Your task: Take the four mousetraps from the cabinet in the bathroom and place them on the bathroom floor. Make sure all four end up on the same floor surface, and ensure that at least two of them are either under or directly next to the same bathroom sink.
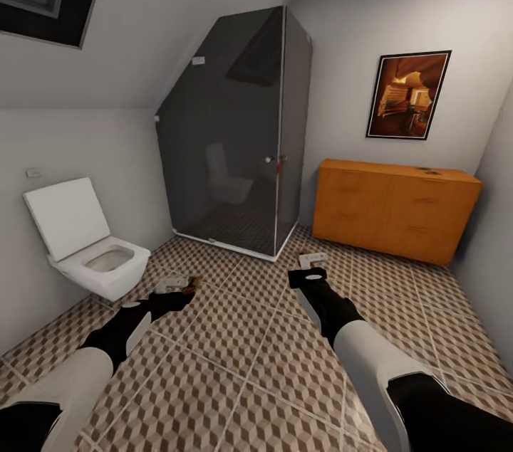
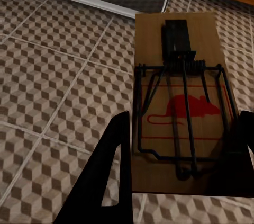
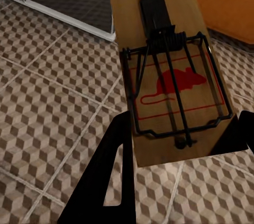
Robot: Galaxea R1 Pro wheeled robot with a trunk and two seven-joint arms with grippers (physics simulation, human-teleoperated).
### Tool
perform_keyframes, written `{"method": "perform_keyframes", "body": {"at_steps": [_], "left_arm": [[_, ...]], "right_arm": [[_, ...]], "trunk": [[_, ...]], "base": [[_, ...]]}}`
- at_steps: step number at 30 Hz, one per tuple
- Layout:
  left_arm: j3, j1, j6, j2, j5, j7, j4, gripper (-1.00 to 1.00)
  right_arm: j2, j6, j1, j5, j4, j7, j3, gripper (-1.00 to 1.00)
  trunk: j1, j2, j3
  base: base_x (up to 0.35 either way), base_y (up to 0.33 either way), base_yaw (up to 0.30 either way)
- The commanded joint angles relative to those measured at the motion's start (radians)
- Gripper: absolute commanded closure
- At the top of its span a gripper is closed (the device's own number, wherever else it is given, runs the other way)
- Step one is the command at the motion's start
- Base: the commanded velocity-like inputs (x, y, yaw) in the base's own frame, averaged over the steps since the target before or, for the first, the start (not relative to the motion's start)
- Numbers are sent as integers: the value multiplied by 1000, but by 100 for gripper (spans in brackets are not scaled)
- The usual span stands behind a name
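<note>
No words, brand names or numbers can be read anywhere here. The nearest thing to a sign is a red printed mouse outline on the wooden base of the mousetrap (image 2: 177, 102) seen in the left wrist view, framed by a thin red rectangle; the same red mouse and frame stand on the second mousetrap (image 3: 172, 75) in the right wrist view. The framed picture (image 1: 408, 94) on the far wall, above the cabinet (image 1: 395, 207), shows an orange-brown scene with no lettering I can make out.
</note>
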Motion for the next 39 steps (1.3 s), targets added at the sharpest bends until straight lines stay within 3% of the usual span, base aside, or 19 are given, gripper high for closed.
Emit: {"method": "perform_keyframes", "body": {"at_steps": [1, 34, 37, 39], "left_arm": [[-7, 0, 9, 1, 9, 1, -2, 100], [-4, 1, 2, 2, 11, 5, 0, 100], [-3, 1, -70, 7, 34, 8, 1, 100], [-3, 1, -129, 8, 71, 8, 6, 100]], "right_arm": [[0, 9, -1, 5, -1, -5, 4, 100], [0, 8, 0, 4, -1, -5, 4, 100], [0, 8, -1, 4, -1, -5, 4, 100], [0, 8, -1, 4, -1, -5, 4, 100]], "trunk": [[0, -1, -1], [0, -1, 15], [0, -1, 16], [0, -1, 17]], "base": [[-13, 0, 225], [-1, 0, 265], [0, 0, 268], [0, 0, 268]]}}
